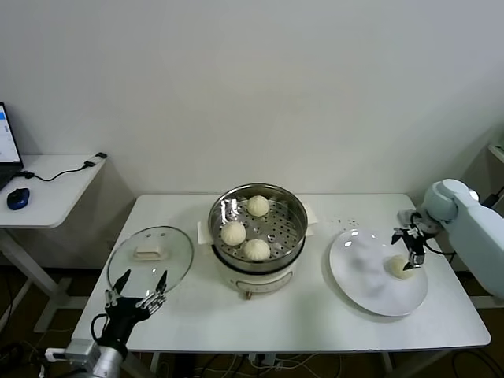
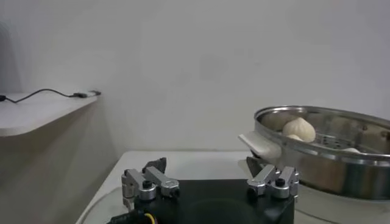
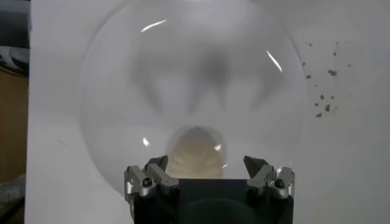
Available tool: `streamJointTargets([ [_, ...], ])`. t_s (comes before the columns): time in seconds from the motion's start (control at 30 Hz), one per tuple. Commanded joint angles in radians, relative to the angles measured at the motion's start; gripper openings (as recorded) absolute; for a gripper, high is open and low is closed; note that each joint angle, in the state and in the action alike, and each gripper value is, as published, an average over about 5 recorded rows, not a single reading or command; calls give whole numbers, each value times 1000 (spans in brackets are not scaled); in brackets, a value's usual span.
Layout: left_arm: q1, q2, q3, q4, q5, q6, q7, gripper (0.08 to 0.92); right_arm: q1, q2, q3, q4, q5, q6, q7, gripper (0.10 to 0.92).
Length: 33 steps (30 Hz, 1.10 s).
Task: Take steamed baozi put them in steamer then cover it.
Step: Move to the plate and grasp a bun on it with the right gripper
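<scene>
last baozi (image 3: 194, 152) half-hidden (by right gripper (image 3: 207, 168))

The steamer (image 1: 257, 228) is polished metal, mirror-bright on its wall, with a perforated metal floor, and sits on a smooth white plastic-looking base. The buns (image 1: 234, 233) look matt, soft and smooth. The lid (image 1: 150, 253) is clear glass with a thin metal rim and a cream plastic-looking handle. The plate (image 1: 370, 276) is glossy white, catching highlights. The tabletop (image 1: 299, 315) is matt white, with dark specks beside the plate.
</scene>
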<state>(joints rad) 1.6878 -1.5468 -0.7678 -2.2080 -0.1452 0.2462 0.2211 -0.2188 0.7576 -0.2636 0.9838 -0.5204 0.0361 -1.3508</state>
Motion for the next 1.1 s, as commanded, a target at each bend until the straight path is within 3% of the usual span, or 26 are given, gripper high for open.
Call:
streamJointTargets([
  [0.03,-1,1,-1,5,3,-1,0,823,-47,31,45,-56,-66,42,45,823],
  [1.0,-4,2,0,18,-2,0,2,823,-74,51,80,-82,-130,42,38,822],
  [1.1,-5,2,0,17,-3,0,3,823,-75,52,84,-83,-128,42,44,784],
])
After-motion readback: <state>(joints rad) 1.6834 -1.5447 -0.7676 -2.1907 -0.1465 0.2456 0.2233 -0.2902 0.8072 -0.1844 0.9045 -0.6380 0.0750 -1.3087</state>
